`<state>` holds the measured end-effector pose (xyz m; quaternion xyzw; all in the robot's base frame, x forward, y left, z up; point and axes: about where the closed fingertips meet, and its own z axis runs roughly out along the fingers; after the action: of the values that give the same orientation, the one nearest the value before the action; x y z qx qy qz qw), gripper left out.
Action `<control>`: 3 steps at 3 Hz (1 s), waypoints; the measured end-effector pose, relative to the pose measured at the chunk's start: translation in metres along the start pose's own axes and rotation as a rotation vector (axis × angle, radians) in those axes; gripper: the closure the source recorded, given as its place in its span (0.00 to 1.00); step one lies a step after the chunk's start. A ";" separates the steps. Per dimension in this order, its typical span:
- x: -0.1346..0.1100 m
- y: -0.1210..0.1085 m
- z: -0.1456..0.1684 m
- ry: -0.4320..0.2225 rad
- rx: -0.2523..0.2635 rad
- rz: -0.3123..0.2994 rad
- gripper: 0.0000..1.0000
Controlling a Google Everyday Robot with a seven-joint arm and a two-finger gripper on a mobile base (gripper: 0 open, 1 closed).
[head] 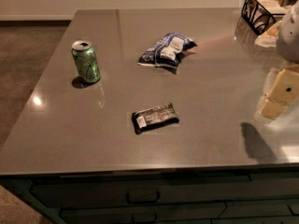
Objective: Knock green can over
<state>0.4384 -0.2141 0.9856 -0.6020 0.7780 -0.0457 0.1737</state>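
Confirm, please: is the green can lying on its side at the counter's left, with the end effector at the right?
Not quite: the camera view shows the green can standing upright, not lying down. It is at the counter's left, with the end effector at the right.

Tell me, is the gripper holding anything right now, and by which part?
Nothing. The gripper hangs at the view's right edge; the small green metal can stands upright far to the left, untouched.
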 end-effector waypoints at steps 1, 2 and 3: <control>-0.003 0.000 -0.001 -0.003 0.001 -0.004 0.00; -0.035 -0.003 0.003 -0.063 0.005 -0.024 0.00; -0.091 -0.006 0.014 -0.112 0.020 -0.050 0.00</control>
<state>0.4681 -0.1270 0.9938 -0.6212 0.7513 -0.0240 0.2217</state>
